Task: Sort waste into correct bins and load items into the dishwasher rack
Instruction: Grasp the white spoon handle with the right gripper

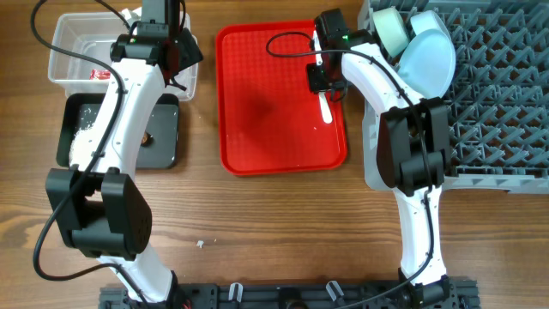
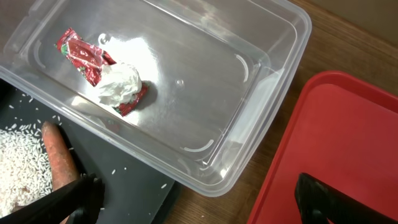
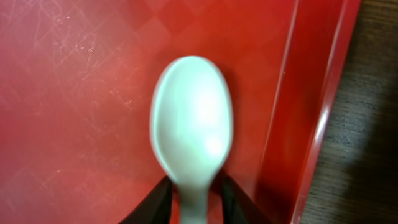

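My left gripper (image 2: 199, 205) is open and empty, hovering over the right end of the clear tub (image 1: 69, 34). The red-and-white wrapper (image 2: 106, 78) lies inside the tub (image 2: 249, 37). The black tray (image 1: 163, 148) holds rice crumbs (image 2: 18, 168), the carrot piece (image 2: 59, 158) and a brown lump (image 1: 147, 137). My right gripper (image 3: 193, 208) is closing on the handle of the white spoon (image 3: 191, 118) over the right side of the red serving tray (image 1: 266, 129). The grey rack (image 1: 489, 94) holds the pale-blue plate (image 1: 429, 58) and the teal bowl (image 1: 390, 30). The yellow cup is out of view.
The red tray's raised right rim (image 3: 323, 106) runs close beside the spoon, with bare wood beyond it. A small white crumb (image 1: 201, 244) lies on the table in front. The rack's left wall stands under my right arm.
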Tool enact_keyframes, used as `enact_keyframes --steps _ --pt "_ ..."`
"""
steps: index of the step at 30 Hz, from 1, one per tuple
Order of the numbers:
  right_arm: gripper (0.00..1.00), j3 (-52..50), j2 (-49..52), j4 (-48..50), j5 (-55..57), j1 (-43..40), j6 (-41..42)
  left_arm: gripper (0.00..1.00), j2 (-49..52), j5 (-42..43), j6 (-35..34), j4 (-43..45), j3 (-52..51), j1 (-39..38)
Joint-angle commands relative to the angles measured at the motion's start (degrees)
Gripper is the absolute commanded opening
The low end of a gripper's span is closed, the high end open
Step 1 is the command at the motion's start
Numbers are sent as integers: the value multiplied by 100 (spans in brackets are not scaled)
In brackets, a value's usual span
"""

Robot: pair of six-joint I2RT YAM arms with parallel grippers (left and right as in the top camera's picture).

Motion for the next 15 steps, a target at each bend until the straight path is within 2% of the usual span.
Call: enact_keyframes --steps 1,5,15 --pt "17 -28 267 -2 28 44 -13 100 -129 -116 -98 15 37 4" --pt "4 -50 267 -13 26 46 11 100 -129 -116 -98 15 37 4" --pt "4 -48 262 -26 -168 46 50 100 -129 -116 -98 15 37 4"
